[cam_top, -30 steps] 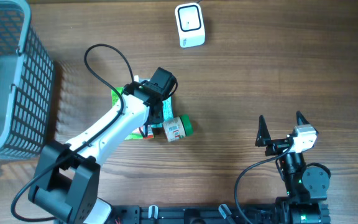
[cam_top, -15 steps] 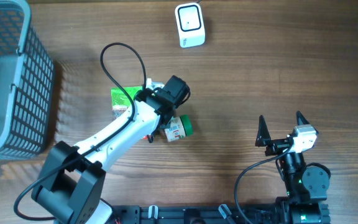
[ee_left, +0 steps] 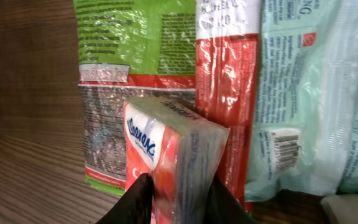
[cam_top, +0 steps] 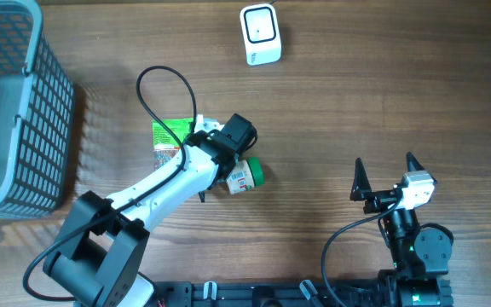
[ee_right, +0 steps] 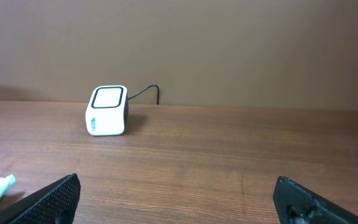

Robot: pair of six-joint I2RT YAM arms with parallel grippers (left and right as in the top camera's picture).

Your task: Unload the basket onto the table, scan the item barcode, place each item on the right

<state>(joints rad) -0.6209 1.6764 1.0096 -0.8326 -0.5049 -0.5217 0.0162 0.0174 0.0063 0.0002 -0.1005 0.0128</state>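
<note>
Overhead: the left gripper [cam_top: 224, 158] sits down in a small pile of packets left of centre on the tabletop [cam_top: 382, 102], w/ a green packet [cam_top: 167, 135] showing on one side and a white jar w/ green cap [cam_top: 246, 174] on the other; the wrist hides what it holds. The scanner [cam_top: 260, 34] stands at the far edge, approx mid-width and well apart from the pile, window up, so any item prob. has to be carried over and turned code-down. A mesh basket [cam_top: 15, 102] fills the far-left corner. The right gripper [cam_top: 386, 177] is parked near the near edge, right side, jaws spread wide and empty, clear of the other arm's path. Left wrist: the two fingers [ee_left: 138, 198] clamp the near end of a red tissue pack [ee_left: 173, 146], i.e. the task's item, one on each long side, which leaves its top and front faces free. It lies on the green packet, w/ a red packet [ee_left: 225, 93] and a mint packet [ee_left: 303, 81] just beside; no barcode shows on the tissue pack here, so it is prob. underneath. Right wrist: open fingertips [ee_right: 55, 198] frame the scanner, nothing btwn them.
</note>
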